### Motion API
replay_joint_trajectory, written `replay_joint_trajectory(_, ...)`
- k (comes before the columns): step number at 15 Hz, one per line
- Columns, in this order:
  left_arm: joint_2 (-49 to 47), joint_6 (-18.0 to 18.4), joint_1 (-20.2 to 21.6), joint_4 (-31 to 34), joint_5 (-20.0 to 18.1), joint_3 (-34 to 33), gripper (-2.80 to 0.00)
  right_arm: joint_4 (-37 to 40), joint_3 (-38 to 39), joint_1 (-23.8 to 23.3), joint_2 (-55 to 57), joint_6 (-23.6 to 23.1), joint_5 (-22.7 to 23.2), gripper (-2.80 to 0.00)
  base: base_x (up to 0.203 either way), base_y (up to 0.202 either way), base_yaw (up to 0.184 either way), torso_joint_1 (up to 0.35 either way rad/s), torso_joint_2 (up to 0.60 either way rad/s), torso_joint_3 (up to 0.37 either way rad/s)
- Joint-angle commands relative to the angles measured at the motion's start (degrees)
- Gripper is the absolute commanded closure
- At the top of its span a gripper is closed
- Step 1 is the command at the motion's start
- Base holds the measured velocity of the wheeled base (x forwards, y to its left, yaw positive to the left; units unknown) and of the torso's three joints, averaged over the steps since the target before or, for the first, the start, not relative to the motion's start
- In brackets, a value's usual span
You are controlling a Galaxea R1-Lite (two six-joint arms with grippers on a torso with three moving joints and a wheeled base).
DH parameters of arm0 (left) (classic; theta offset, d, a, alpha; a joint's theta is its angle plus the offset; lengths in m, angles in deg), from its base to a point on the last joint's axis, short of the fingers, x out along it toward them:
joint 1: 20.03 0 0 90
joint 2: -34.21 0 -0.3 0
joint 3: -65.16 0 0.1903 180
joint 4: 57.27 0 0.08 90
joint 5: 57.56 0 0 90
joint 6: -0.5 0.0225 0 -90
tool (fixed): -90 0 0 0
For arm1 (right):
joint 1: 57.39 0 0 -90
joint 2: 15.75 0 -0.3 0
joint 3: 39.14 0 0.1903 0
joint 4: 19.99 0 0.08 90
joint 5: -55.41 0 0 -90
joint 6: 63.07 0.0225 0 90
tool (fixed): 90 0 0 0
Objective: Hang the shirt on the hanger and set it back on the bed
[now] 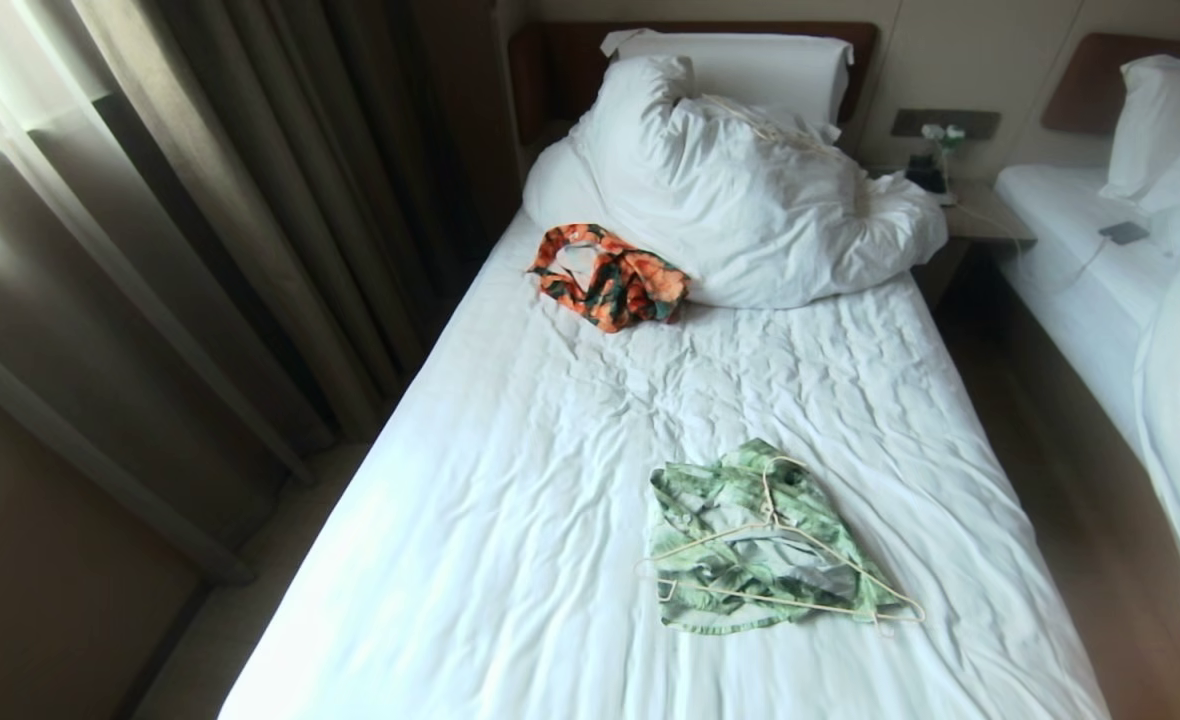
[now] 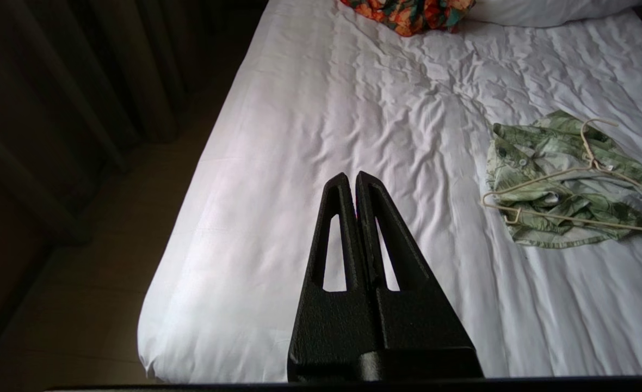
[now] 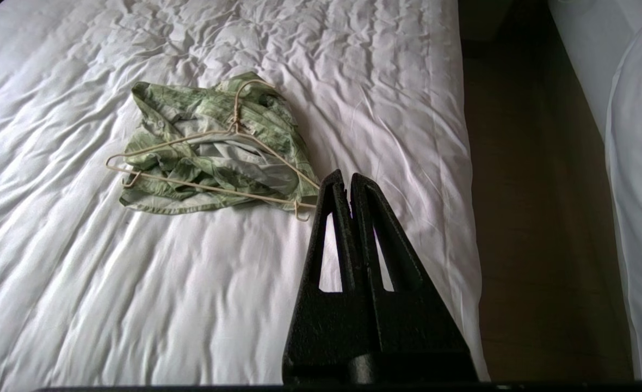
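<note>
The green floral shirt (image 1: 740, 540) lies crumpled on the bed (image 1: 510, 480), toward its near right part. The cream wire hanger (image 1: 750, 597) rests flat on top of the shirt, its hook pointing toward the pillow. Both also show in the wrist views: shirt (image 2: 560, 185) (image 3: 201, 147), hanger (image 2: 566, 216) (image 3: 207, 188). My left gripper (image 2: 352, 175) hangs shut and empty above the near left part of the bed, well apart from the shirt. My right gripper (image 3: 344, 175) is shut and empty above the near right edge, short of the hanger's end. Neither arm shows in the head view.
An orange-and-teal garment (image 1: 610, 278) lies by the white duvet and pillow (image 1: 750, 200) at the headboard. Curtains (image 1: 200, 220) hang left of the bed. A strip of wooden floor (image 1: 1070, 480) separates it from a second white bed (image 1: 1140, 300) with a phone on it.
</note>
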Motion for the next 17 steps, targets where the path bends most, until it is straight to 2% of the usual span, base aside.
replay_joint_trajectory(1, 0.02, -0.03, 0.00, 0.01, 0.02, -0.02, 0.00, 0.02, 0.03, 0.00, 0.01, -0.04, 0.02, 0.00, 0.000, 0.000, 0.000, 0.000, 0.00, 0.000)
replay_joint_trajectory(17, 0.02, -0.03, 0.00, 0.01, 0.02, -0.02, 0.00, -0.07, 0.09, 0.00, 0.01, 1.10, 0.02, 0.00, 0.000, 0.000, 0.000, 0.000, 0.00, 0.000)
